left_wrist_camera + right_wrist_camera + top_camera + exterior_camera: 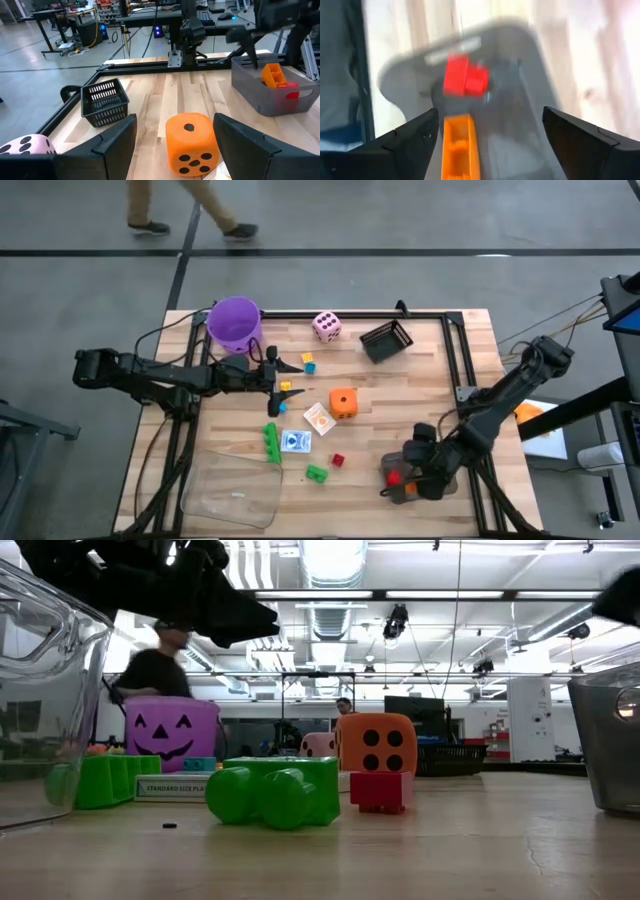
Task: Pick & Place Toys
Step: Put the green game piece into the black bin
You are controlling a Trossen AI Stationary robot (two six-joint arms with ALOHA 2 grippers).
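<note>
The right claw (487, 132) is hanging over the grey tray (440, 485) with its fingers spread apart and nothing between them; a red brick (465, 75) and an orange brick (460, 147) are lying inside the tray. The left claw (175, 137) is hovering open near the orange die (192, 142), gripping nothing. A pink die (326, 326) is sitting on the bench (430, 380) beside the purple bucket (234, 322)

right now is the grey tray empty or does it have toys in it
Not empty: the grey tray holds a red brick and an orange brick.
</note>
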